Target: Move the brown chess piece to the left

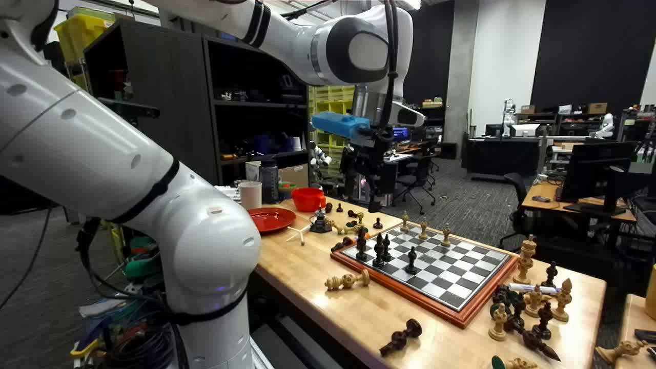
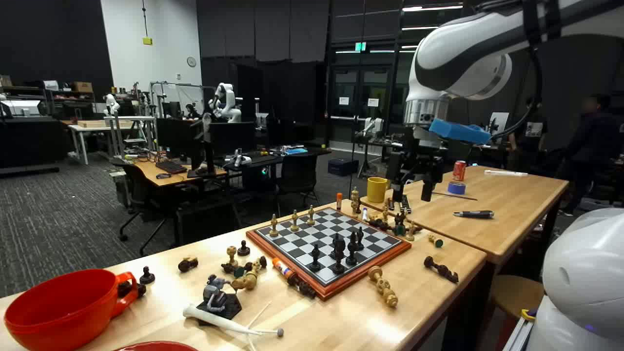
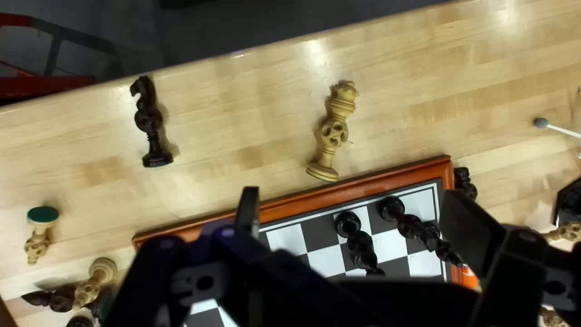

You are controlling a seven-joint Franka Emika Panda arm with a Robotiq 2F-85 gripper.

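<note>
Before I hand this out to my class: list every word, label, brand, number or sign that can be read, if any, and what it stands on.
No text can be read for certain.
Red can: markings too small.
White sheets on the glass doors: too small.
Green sign above those doors: too small.
Wall clock: any numerals too small.
Orange tube beside the chessboard: any print blurred.

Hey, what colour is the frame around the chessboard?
The frame is reddish brown, seen best in an exterior view.
</note>
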